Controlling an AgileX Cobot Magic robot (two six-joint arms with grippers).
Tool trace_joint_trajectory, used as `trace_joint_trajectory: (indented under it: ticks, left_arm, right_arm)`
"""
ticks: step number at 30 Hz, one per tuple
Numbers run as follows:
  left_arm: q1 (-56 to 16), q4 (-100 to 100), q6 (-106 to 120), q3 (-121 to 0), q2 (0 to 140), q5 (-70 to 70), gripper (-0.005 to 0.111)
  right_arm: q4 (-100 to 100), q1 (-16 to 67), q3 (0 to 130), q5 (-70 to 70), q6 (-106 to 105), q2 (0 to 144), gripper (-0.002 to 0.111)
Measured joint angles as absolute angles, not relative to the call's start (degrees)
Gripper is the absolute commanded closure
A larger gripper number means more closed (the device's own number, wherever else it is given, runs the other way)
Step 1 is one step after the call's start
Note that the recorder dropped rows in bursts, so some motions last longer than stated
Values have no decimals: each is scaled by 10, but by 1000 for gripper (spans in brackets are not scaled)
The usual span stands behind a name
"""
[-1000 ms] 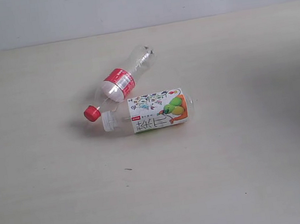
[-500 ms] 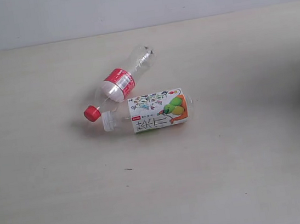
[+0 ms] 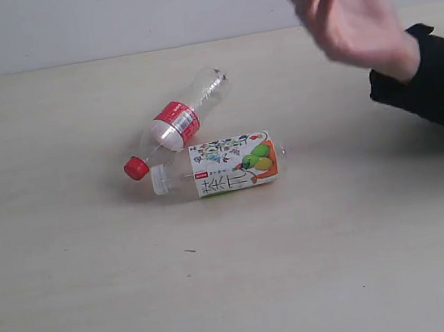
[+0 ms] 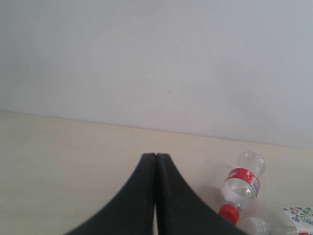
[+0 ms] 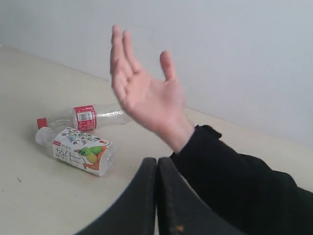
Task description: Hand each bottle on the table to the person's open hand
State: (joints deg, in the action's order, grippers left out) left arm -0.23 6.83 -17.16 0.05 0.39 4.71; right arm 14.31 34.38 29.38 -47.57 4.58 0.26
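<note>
Both my jaws are clenched, empty. Red-label bottle [image 3: 176, 124] and tea bottle [image 3: 230, 165], midway across the counter [image 3: 76, 300], look light, slick, crushable; I'd grip each labelled waist gently.

Plain pale grey-white wall [image 3: 104, 18] behind a beige wood-grain table [image 3: 76, 300], soft even light

The clear plastic bottle with the white-and-orange illustrated label [image 3: 230, 165] lies on its side on the pale wood-grain table [image 3: 100, 297]. It bears two large dark East Asian characters along the label's lower edge in the exterior view. One resembles the sign for tea, but the strokes are too coarse to be sure. A small red tag with white marks beside them is unreadable. The clear plastic bottle with the red label and red cap [image 3: 177, 123] shows white print too small to read.
</note>
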Motion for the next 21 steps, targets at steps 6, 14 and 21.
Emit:
trace_joint_trajectory:
  ticks: [6, 14, 21]
  left_arm:
    - [-2, 68, -172, 1, 4, 47, 107]
    - [-2, 68, -172, 1, 4, 47, 107]
    - [-2, 68, -172, 1, 4, 47, 107]
  right_arm:
    - [136, 344, 294, -464, 58, 3, 108]
    - [138, 344, 294, -435, 41, 3, 108]
    - [140, 344, 294, -403, 32, 38, 108]
